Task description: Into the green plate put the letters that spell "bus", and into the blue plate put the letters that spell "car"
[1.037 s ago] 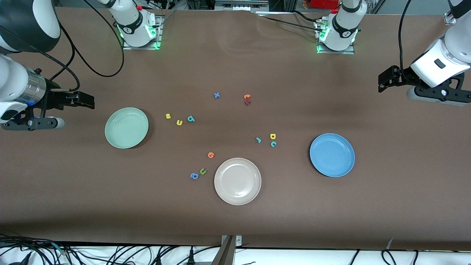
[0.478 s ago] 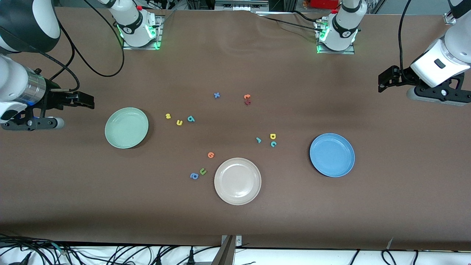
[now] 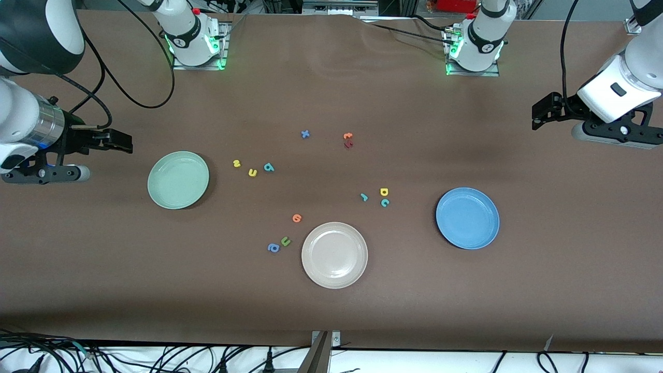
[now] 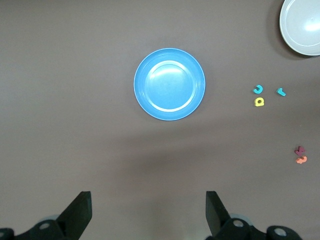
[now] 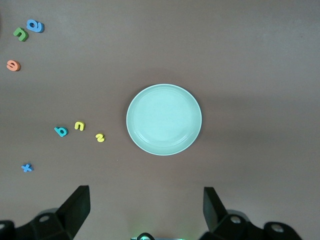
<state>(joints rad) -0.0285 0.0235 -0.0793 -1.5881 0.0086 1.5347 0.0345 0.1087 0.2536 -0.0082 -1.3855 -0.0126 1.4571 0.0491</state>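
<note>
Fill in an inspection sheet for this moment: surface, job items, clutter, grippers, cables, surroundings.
Surface: brown table, bare between items.
Job items: green plate and blue plate, both empty. Yellow s, yellow u, teal b lie together beside the green plate. Teal r, yellow a, teal c lie clustered, nearer the blue plate.
Clutter: beige plate, empty; orange round letter, olive-green u, blue a, blue x, orange and dark red letters.
Grippers: left gripper open above the table's left-arm end; right gripper open above its right-arm end; both empty.
Cables: black cables by the right arm's base.
Surroundings: two more white robot arms at the table's far edge.
</note>
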